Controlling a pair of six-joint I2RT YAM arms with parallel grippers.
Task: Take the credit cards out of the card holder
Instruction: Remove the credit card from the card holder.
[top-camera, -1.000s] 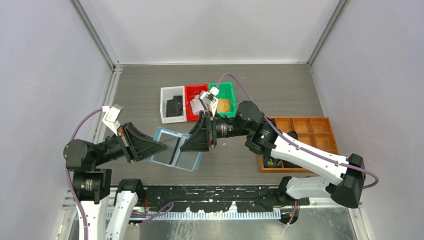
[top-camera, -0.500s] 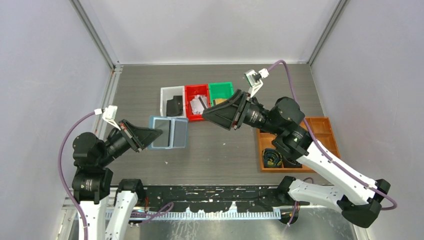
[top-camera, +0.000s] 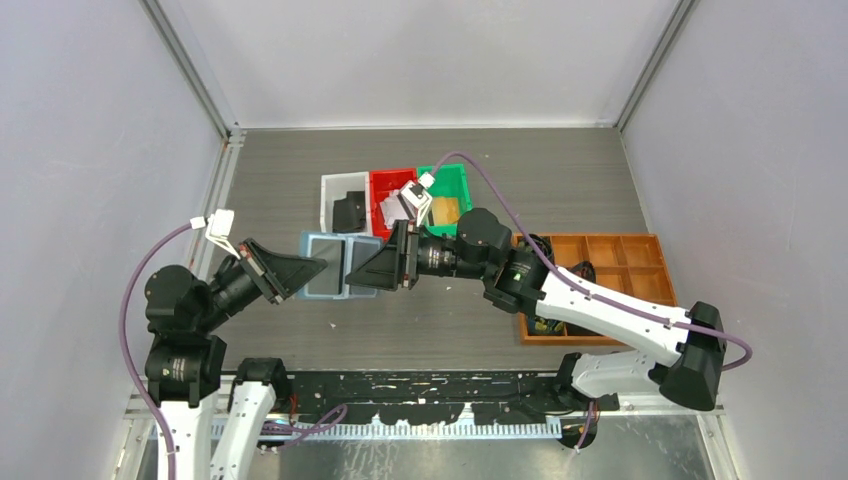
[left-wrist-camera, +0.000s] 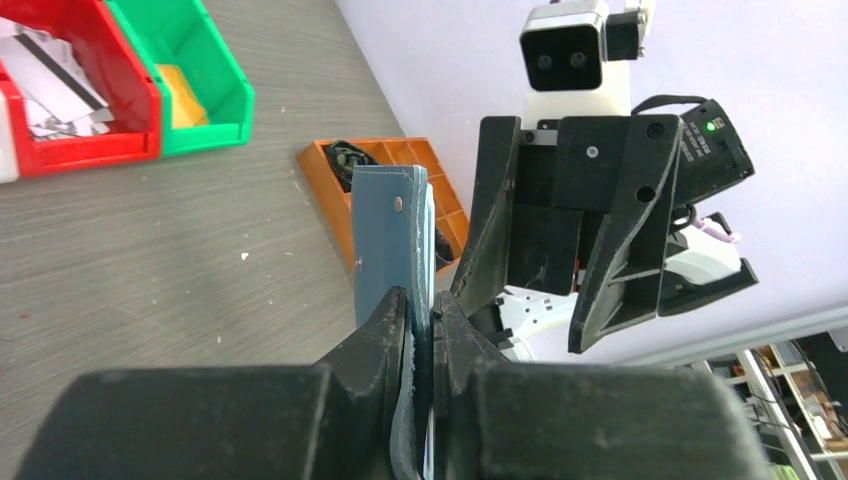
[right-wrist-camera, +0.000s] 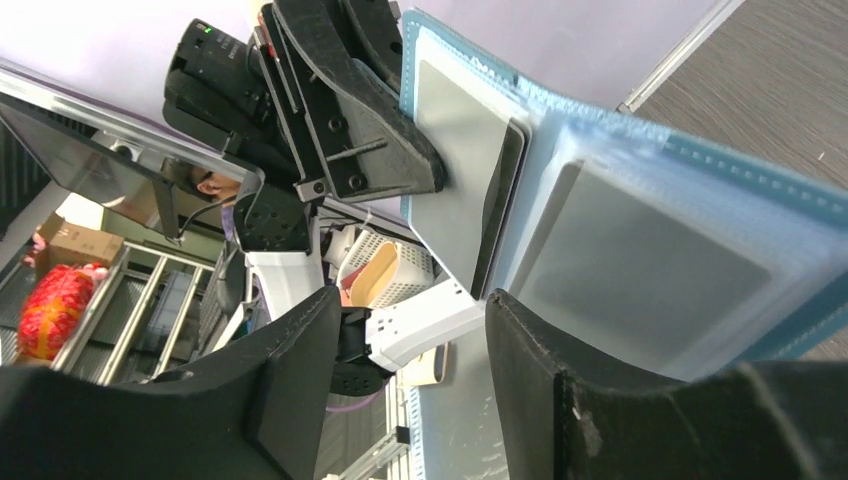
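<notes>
My right gripper (top-camera: 353, 280), jaws apart, faces the card holder (top-camera: 330, 286) just to its left, pinched open-faced by my clamped left gripper (top-camera: 318, 266), silver-grey card (right-wrist-camera: 468, 170) showing.

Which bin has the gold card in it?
The green bin, rightmost of three; the red bin holds pale cards, the white bin a black card.

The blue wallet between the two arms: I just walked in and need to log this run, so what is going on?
The left tool is shut on the card holder, holding it open off the table. The right tool is open, right at the holder's inner face, gripping nothing yet. Grey cards show in its slots. More cards lie in the white bin, red bin and green bin.
</notes>
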